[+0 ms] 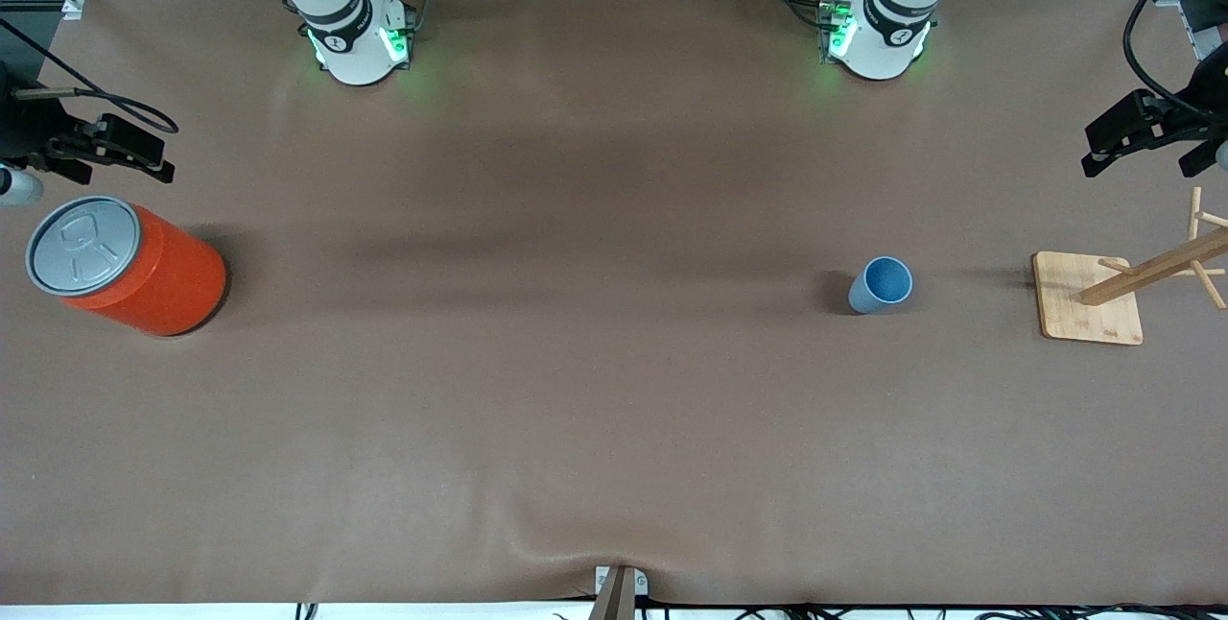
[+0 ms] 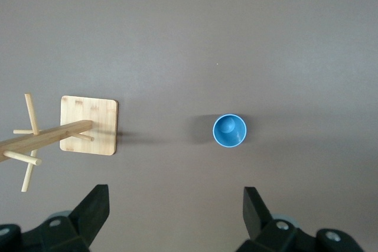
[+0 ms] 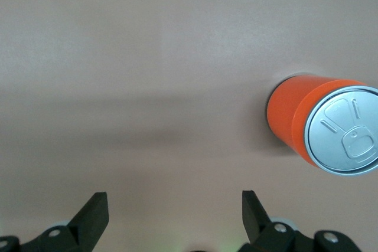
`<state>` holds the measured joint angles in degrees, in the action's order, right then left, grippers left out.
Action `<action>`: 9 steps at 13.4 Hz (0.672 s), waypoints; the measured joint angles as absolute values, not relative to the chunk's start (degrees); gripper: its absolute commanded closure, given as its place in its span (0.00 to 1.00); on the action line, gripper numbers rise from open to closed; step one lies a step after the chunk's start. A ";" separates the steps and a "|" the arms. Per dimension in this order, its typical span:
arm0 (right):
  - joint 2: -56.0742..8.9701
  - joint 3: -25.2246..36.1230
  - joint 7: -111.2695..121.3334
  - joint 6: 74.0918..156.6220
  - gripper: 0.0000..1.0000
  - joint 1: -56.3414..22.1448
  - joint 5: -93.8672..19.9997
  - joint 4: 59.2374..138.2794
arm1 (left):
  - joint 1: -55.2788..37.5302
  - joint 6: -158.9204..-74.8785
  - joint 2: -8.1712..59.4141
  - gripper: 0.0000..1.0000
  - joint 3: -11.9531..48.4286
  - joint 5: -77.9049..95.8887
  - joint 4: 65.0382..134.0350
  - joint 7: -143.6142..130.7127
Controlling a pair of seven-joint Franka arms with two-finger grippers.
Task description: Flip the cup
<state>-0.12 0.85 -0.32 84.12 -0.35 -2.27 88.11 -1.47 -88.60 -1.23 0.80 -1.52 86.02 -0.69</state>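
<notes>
The left hand (image 2: 174,216) hangs wide open and empty above the table (image 1: 576,390), near the edge at the left arm's end, over bare surface beside the cup (image 1: 880,285). The cup stands upright, mouth up, toward that same end, well apart from a wooden rack (image 1: 1122,289) on its square base nearer the edge. The right hand (image 3: 174,216) is likewise wide open and empty, high over the table at the right arm's end, near an upright orange can (image 1: 129,265).
</notes>
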 measured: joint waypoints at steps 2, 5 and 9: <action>-0.12 0.83 -0.32 84.12 0.00 -0.35 -2.27 88.13 | -1.45 -88.54 -1.22 0.00 -0.43 -1.53 86.02 0.75; -0.12 0.79 -0.32 84.12 0.00 -0.35 -2.27 88.16 | -1.41 -87.28 -1.18 0.00 -1.69 -1.52 86.71 1.05; -0.12 0.73 -0.32 84.12 0.00 -0.35 -2.27 88.19 | -1.47 -87.26 -1.00 0.00 -1.69 -1.52 87.42 0.81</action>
<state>-0.12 0.73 -0.32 84.12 -0.35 -2.27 88.19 -1.47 -87.26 -1.00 -1.69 -1.52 87.42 0.81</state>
